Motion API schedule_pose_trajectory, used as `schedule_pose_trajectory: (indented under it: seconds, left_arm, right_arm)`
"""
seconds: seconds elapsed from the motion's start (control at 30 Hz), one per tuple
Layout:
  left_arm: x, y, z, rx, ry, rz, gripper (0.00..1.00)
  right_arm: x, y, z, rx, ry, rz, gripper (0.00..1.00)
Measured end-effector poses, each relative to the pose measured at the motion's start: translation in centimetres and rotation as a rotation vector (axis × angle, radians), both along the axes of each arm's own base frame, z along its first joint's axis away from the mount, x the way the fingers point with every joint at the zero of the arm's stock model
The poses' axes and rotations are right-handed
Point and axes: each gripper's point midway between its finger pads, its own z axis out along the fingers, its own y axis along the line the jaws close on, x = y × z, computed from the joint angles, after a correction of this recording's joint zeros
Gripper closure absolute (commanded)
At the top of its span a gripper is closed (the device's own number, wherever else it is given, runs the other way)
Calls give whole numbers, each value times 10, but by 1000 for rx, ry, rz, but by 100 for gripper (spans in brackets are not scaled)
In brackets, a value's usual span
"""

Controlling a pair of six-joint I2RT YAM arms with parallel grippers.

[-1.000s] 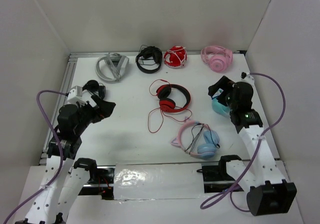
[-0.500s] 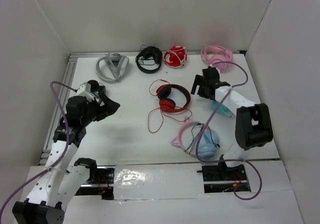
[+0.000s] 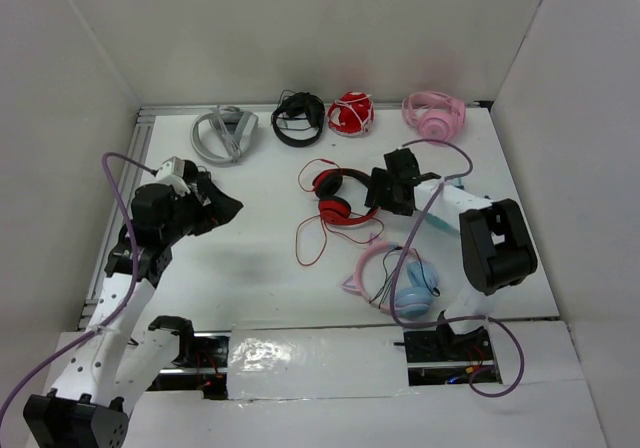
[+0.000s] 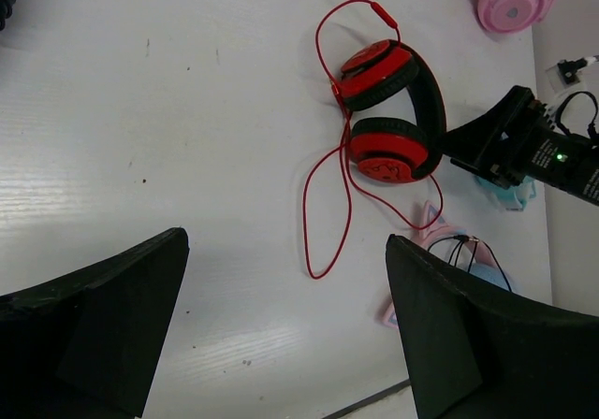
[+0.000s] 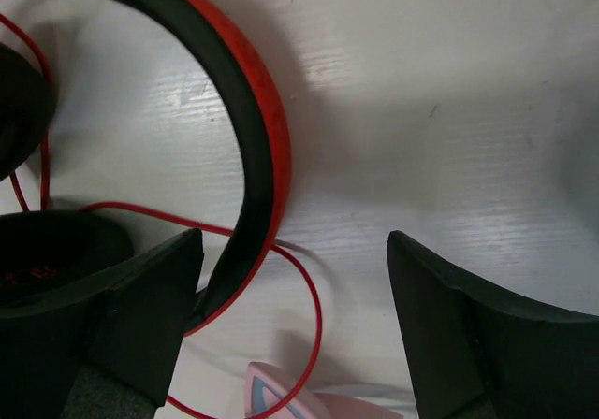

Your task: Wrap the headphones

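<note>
The red headphones (image 3: 345, 196) lie flat mid-table, with the headband (image 5: 255, 110) curving to the right. Their thin red cable (image 3: 314, 236) loops loosely toward the front and round the back. My right gripper (image 3: 377, 192) is low over the headband's right side and open. In the right wrist view (image 5: 294, 241) the band's lower end and a cable loop (image 5: 314, 318) lie between its fingers, close to the left finger, and neither finger grips them. My left gripper (image 3: 226, 208) hovers open at the left, well away from the headphones (image 4: 393, 110), with bare table between its fingers (image 4: 285, 239).
Along the back wall sit grey headphones (image 3: 222, 135), black headphones (image 3: 298, 118), a small red bundle with white cord (image 3: 350, 114) and pink headphones (image 3: 433, 115). Pink-and-blue cat-ear headphones (image 3: 395, 280) lie near the front right. A teal object (image 3: 440, 220) sits under the right arm.
The right arm has swung left from the teal object to the red headband, and its jaws have narrowed a little. The left arm has shifted slightly, still open.
</note>
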Motion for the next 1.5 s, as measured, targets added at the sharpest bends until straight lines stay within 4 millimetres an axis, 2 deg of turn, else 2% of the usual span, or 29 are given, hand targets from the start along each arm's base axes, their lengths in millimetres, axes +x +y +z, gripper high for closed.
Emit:
schedule_pose_trajectory:
  seconds: [0.07, 0.1, 0.13, 0.17, 0.23, 0.27, 0.37, 0.47, 0.53, 0.67, 0.73, 0.8, 0.87, 0.97, 1.03, 1.1, 1.23, 1.5]
  left_arm:
    - [-1, 0, 2, 1, -8, -2, 1]
    - [-1, 0, 2, 3, -10, -3, 1]
    - [-1, 0, 2, 10, -14, -6, 1]
    - [-1, 1, 2, 14, -15, -9, 1]
    - [-1, 0, 2, 16, -15, -18, 1]
    - [0, -1, 1, 19, -12, -24, 1]
    - [4, -4, 6, 29, -14, -52, 1]
    - [11, -10, 15, 33, -20, -94, 1]
    - [15, -15, 20, 37, -26, -131, 1]
    - [14, -28, 17, 26, -10, -232, 1]
    - [16, -38, 14, 20, -2, -304, 1]
    - [18, -50, 2, 10, 32, -388, 1]
    - [16, -63, -8, 11, 65, -456, 1]
    - [12, -81, -11, 31, 83, -536, 1]
    - [10, -91, -6, 47, 59, -579, 1]
    - [8, -97, -2, 54, 40, -608, 2]
    - [0, -108, -4, 58, 32, -673, 9]
    - [-21, -113, -33, 57, 103, -724, 3]
  right_arm:
    - [-4, 9, -6, 12, 19, 19, 22]
    - [-5, 12, -9, 14, 28, 26, 39]
    - [-8, 16, -13, 14, 40, 40, 50]
    - [-9, 19, -15, 17, 48, 47, 64]
    - [-10, 23, -18, 21, 55, 53, 77]
    - [-10, 24, -17, 19, 52, 51, 87]
    - [-1, 27, -8, 17, 25, 73, 100]
    - [6, 35, 8, -1, 5, 168, 100]
    - [17, 44, 26, -7, -32, 243, 100]
    - [45, 70, 86, -57, -176, 479, 100]
    - [49, 90, 115, -85, -253, 622, 100]
    - [43, 116, 136, -129, -325, 779, 100]
    - [23, 144, 137, -165, -351, 948, 100]
    - [-23, 177, 121, -202, -311, 1200, 100]
    - [-51, 190, 111, -205, -267, 1343, 100]
    - [-65, 195, 107, -207, -239, 1431, 100]
    - [-67, 194, 113, -242, -257, 1510, 100]
    - [-68, 196, 138, -269, -358, 1574, 100]
